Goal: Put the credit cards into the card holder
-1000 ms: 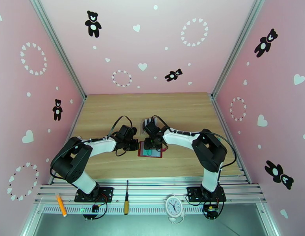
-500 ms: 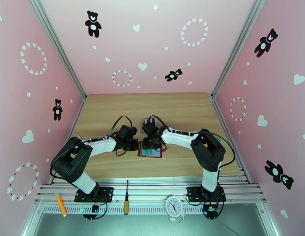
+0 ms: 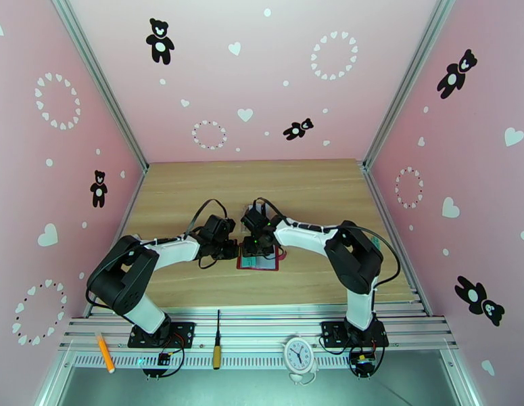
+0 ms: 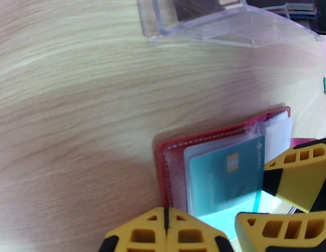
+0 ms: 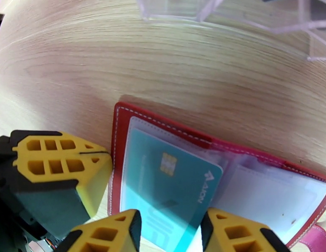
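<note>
Well, the card holder (image 4: 171,164) lies open on the table (image 3: 194,191), and the left gripper (image 4: 165,232), fingers pressed together, bears on its left edge, I'd say to pin it flat. The right gripper (image 5: 169,225) looks clamped on the long edges of a teal card (image 5: 171,181) sitting partway inside a clear pocket, ready to slide it deeper.

"AJON" with triangle logo, printed on teal card (image 5: 175,190)
</note>
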`<act>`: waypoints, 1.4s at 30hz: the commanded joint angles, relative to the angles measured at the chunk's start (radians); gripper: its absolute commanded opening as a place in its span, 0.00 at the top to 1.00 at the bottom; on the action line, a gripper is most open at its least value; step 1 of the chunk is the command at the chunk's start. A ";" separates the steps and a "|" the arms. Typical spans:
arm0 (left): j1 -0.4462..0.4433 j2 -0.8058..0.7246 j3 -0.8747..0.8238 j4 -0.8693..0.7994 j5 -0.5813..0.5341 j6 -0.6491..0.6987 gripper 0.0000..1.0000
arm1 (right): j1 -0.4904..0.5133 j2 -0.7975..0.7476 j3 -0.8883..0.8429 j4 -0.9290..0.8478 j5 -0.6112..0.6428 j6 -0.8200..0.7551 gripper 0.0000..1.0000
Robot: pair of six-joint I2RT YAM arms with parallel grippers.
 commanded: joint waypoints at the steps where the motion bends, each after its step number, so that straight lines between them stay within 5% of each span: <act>1: -0.010 0.018 0.004 0.000 0.024 -0.005 0.94 | 0.017 0.034 0.042 -0.009 -0.024 -0.014 0.56; 42: -0.009 0.002 -0.001 0.002 0.023 -0.002 1.00 | 0.023 -0.048 0.023 -0.117 0.133 -0.051 0.53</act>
